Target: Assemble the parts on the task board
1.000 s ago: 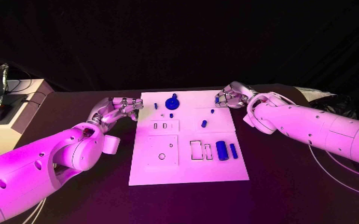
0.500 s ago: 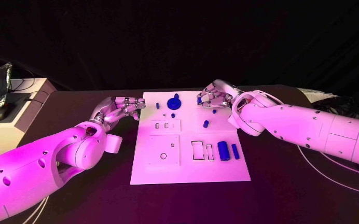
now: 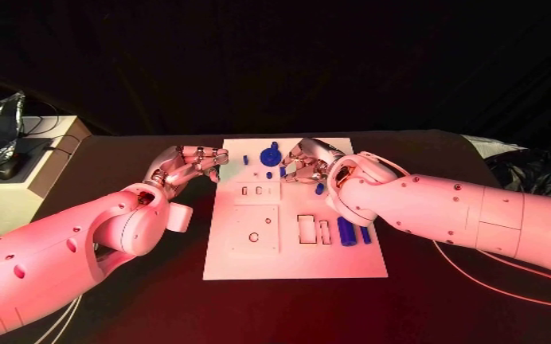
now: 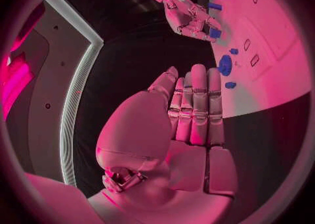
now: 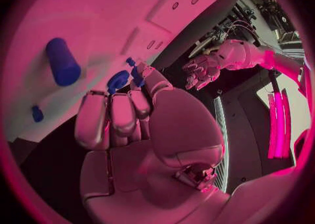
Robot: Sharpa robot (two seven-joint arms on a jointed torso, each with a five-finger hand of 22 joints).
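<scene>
Looking at the task board [image 3: 294, 260] on the worktop [image 3: 459, 280], you see the right hand [image 3: 306, 161] over its far end, fingers pinching a small blue part [image 5: 137, 76]. The left hand [image 3: 189, 162] hovers beside the board, fingers curled, empty. A blue cylinder [image 3: 345, 230] lies on the board's near right.

Task board [image 3: 293, 260]: white rectangular plate, flat on the black table, long side running away from the robot; recessed outlines across its face.
Round part [image 3: 270, 157]: blue disc with a knob, near the far edge.
Cylinder part [image 3: 345, 228]: blue, thick, lying flat by the right edge.
Bar part [image 3: 364, 234]: blue, slim, just beside the cylinder.
Small parts [image 3: 244, 159]: blue pegs, far half.
</scene>
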